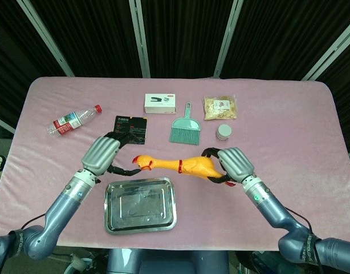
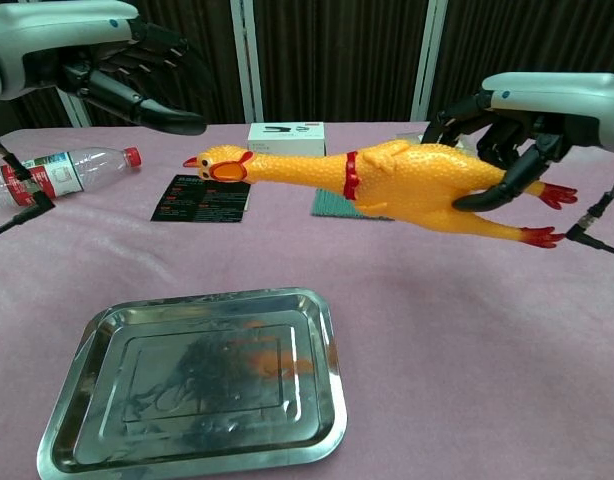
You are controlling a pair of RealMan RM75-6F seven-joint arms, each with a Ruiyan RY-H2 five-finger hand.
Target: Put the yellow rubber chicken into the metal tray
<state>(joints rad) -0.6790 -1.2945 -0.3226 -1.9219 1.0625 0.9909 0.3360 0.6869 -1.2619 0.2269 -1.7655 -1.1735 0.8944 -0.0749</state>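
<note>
A pink-covered desk (image 1: 289, 125) seen from above and from my chest. At far left a plastic water bottle (image 1: 75, 119) lies on its side. My left hand (image 1: 102, 155) hovers above the desk, holding nothing, fingers spread apart and reaching toward the chicken's head without touching it. Just below it, near the front edge, the metal tray (image 1: 140, 204) sits flat and holds nothing. Behind my left hand lies a black card (image 1: 130, 129). In the middle, the yellow rubber chicken (image 1: 178, 166) is held in the air above the desk, not over the tray's centre but just behind its far right corner. Its long axis runs nearly level, left to right: the red-combed head and open beak point left toward my left hand, the legs trail right. Behind it lie a white box (image 1: 160, 103), a teal dustpan brush (image 1: 184, 128), a snack bag (image 1: 220, 107) and a small round jar (image 1: 224, 132). My right hand (image 1: 232, 164) grips the chicken's rear body, fingers wrapped around it
</note>
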